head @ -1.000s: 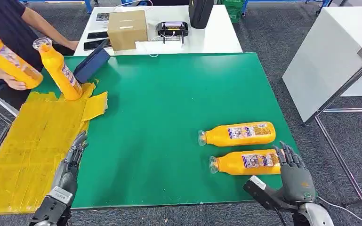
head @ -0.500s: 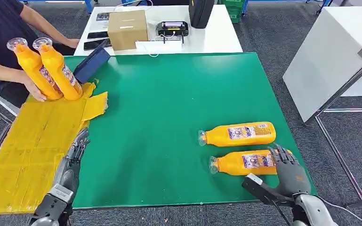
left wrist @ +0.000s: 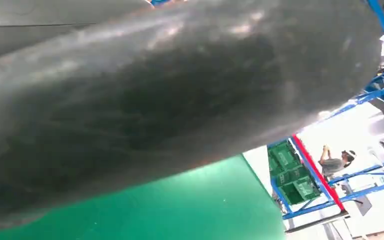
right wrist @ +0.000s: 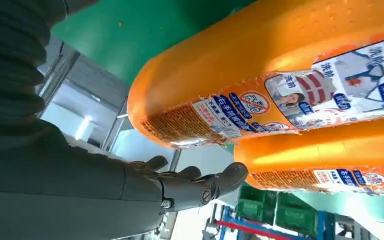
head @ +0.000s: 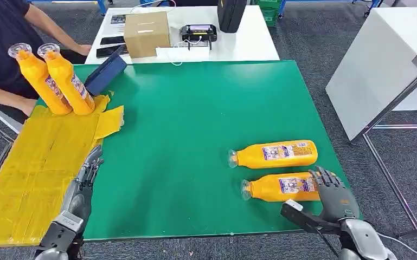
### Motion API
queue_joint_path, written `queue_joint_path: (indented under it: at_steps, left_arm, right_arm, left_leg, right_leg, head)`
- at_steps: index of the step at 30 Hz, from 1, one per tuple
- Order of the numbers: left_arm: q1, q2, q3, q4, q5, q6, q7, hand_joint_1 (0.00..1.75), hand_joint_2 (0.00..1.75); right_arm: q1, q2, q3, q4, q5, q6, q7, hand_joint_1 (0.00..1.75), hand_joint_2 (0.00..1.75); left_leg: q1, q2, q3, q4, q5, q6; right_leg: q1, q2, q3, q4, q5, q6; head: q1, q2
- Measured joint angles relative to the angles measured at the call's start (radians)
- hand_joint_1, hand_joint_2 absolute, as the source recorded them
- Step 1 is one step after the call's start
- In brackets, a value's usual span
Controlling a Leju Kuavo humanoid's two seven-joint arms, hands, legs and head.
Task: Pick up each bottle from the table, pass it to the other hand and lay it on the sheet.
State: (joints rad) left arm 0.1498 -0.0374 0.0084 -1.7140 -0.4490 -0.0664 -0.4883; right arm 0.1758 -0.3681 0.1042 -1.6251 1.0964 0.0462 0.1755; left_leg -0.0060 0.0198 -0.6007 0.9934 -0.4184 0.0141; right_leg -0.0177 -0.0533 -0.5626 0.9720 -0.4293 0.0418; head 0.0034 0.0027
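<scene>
Two orange bottles lie on their sides at the right of the green table: the near bottle [head: 283, 186] and the far bottle [head: 274, 154], caps pointing left. My right hand [head: 333, 197] is open at the near bottle's base end, fingers spread beside it; in the right wrist view the near bottle [right wrist: 279, 85] looms just past my fingers [right wrist: 194, 182]. My left hand [head: 85, 177] hangs open at the edge of the yellow sheet [head: 32, 168], holding nothing. Two more orange bottles [head: 54, 79] stand upright at the sheet's far end.
A person [head: 2, 43] sits at the far left behind the standing bottles. A dark blue case [head: 106, 73] lies by the sheet's far corner. A white table [head: 184, 32] behind carries a cardboard box and devices. Another white table [head: 379, 59] stands to the right.
The person set the second bottle upright beside the first and drew their hand away. My right hand crept slightly toward the near bottle's base. My left hand barely moved.
</scene>
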Motion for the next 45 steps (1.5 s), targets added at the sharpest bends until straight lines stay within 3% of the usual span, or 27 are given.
queue_joint_path:
  at_steps: [9,10,11,18,21,25,31,41,42,45]
  left_arm:
    - [-0.001,0.000,-0.010,0.000,0.014,-0.003,0.000,0.00,0.00]
    - [-0.001,0.000,-0.013,0.000,0.017,-0.003,0.000,0.00,0.00]
    - [-0.003,0.000,-0.014,0.000,0.020,-0.006,0.000,0.00,0.00]
    - [-0.011,0.000,-0.017,0.001,0.025,-0.012,-0.003,0.00,0.00]
    - [-0.034,0.000,-0.031,0.018,0.035,-0.015,-0.007,0.00,0.00]
    - [-0.040,0.001,-0.040,0.020,0.042,-0.013,-0.010,0.00,0.00]
    - [-0.054,0.001,-0.043,0.032,0.049,-0.013,-0.011,0.00,0.00]
    - [-0.107,0.007,-0.076,0.068,0.077,-0.011,-0.009,0.00,0.00]
    - [-0.111,0.009,-0.079,0.071,0.082,-0.011,-0.009,0.00,0.00]
    - [-0.119,0.011,-0.090,0.077,0.087,-0.009,-0.012,0.00,0.00]
  right_arm:
    - [-0.046,-0.013,0.027,0.026,0.021,0.027,-0.002,0.00,1.75]
    - [-0.053,-0.015,0.033,0.031,0.024,0.037,-0.004,1.64,1.75]
    - [-0.061,-0.016,0.040,0.040,0.028,0.051,-0.007,1.75,1.75]
    - [-0.082,-0.025,0.064,0.073,0.027,0.083,-0.014,1.75,1.75]
    - [-0.156,-0.039,0.112,0.165,0.010,0.100,-0.032,1.75,1.75]
    - [-0.178,-0.043,0.135,0.195,0.005,0.103,-0.033,1.75,1.75]
    - [-0.195,-0.046,0.166,0.246,0.002,0.103,-0.033,1.75,1.75]
    - [-0.253,-0.056,0.247,0.338,-0.036,0.110,-0.042,1.75,1.75]
    - [-0.258,-0.062,0.258,0.343,-0.046,0.112,-0.042,0.00,1.75]
    - [-0.265,-0.078,0.284,0.354,-0.066,0.116,-0.042,0.00,1.75]
  left_leg:
    - [0.000,0.000,0.000,0.000,0.000,0.000]
    - [0.000,0.000,0.000,0.000,0.000,0.000]
    - [0.000,0.000,0.000,0.000,0.000,0.000]
    - [0.000,0.000,0.000,0.000,0.000,0.000]
    - [0.000,0.000,0.003,0.000,0.000,0.000]
    - [0.000,0.001,0.005,0.000,0.000,0.000]
    - [0.001,0.007,0.014,0.000,-0.003,0.000]
    - [0.004,0.020,0.036,0.000,-0.013,0.001]
    - [0.004,0.021,0.039,0.000,-0.015,0.001]
    - [0.006,0.021,0.047,0.000,-0.018,0.001]
  right_leg:
    - [0.000,0.000,0.000,0.000,0.000,0.000]
    - [0.000,0.000,0.000,0.000,0.000,0.000]
    - [0.000,0.000,0.000,0.000,0.000,0.000]
    - [0.000,0.000,0.000,0.000,0.000,0.000]
    - [0.000,0.000,0.002,0.000,0.000,0.000]
    - [0.000,0.001,0.002,0.000,0.000,0.000]
    - [0.000,0.004,0.001,-0.001,0.000,-0.001]
    - [0.001,0.017,0.017,-0.004,-0.003,-0.003]
    - [0.002,0.017,0.021,-0.005,-0.004,-0.003]
    - [0.003,0.017,0.030,-0.006,-0.007,-0.003]
  head:
    - [0.000,0.000]
    - [0.000,0.000]
    - [0.000,0.000]
    - [0.000,0.000]
    - [0.000,0.000]
    - [0.000,0.000]
    - [0.000,0.000]
    - [0.001,0.000]
    - [0.000,0.000]
    - [0.001,0.000]
